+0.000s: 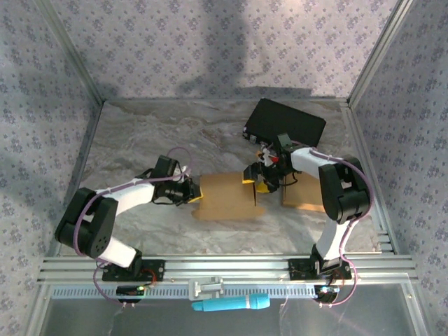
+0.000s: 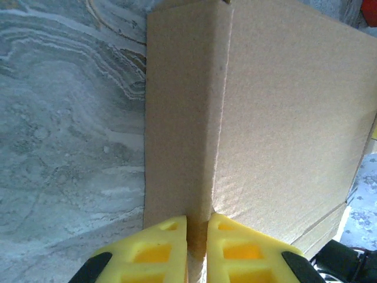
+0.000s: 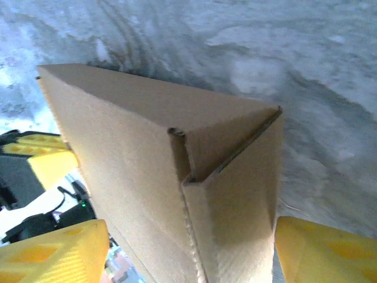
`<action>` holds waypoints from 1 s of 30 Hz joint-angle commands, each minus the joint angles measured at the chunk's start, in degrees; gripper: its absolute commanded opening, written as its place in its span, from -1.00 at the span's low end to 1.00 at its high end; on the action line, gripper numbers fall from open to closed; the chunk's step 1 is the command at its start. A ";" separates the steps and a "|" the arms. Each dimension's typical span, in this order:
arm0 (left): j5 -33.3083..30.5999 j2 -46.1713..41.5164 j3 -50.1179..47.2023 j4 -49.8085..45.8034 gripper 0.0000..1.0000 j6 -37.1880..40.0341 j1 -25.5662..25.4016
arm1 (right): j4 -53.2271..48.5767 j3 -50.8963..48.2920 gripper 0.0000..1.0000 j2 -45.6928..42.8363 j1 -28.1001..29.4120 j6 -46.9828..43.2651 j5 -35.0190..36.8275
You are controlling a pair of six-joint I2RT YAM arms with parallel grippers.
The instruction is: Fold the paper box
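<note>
1. Well, the brown cardboard paper box [image 1: 224, 197] lies on the marbled grey tabletop [image 1: 147, 140], roughly in its middle. It is partly folded, with one wall standing.
2. The left pincer [image 1: 195, 190] is nipped tight on the upright flap at the box's left end. Its wrist view shows the yellow fingers [image 2: 168, 247] pressing the card between them. I take this as an anchor, so the box does not slide while the other end is worked.
3. The right pincer [image 1: 260, 183] stands wide astride the raised, doubled wall at the box's right end, a yellow finger on either side and no squeeze on the card. It looks placed either to let the fold go or to take it afresh; I cannot say which.
4. A black rectangular slab [image 1: 287, 122] sits at the far right of the tabletop, apart from the box; what it is I cannot make out.
5. From above, the right arm covers part of the box's right end, so how the flaps lie there is unclear.
</note>
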 commanded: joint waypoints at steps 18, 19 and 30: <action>-4.82 -2.29 -2.91 -5.11 -0.56 -2.86 4.76 | 20.10 -1.97 0.27 0.58 5.79 22.51 -10.62; -5.32 -3.57 -2.17 -5.32 -0.51 -2.85 4.72 | 20.06 -2.10 0.21 0.26 5.64 23.70 -10.24; -29.36 -17.18 13.53 -18.22 -0.24 22.99 -12.92 | 18.34 -1.45 -0.15 0.01 1.90 34.97 -9.89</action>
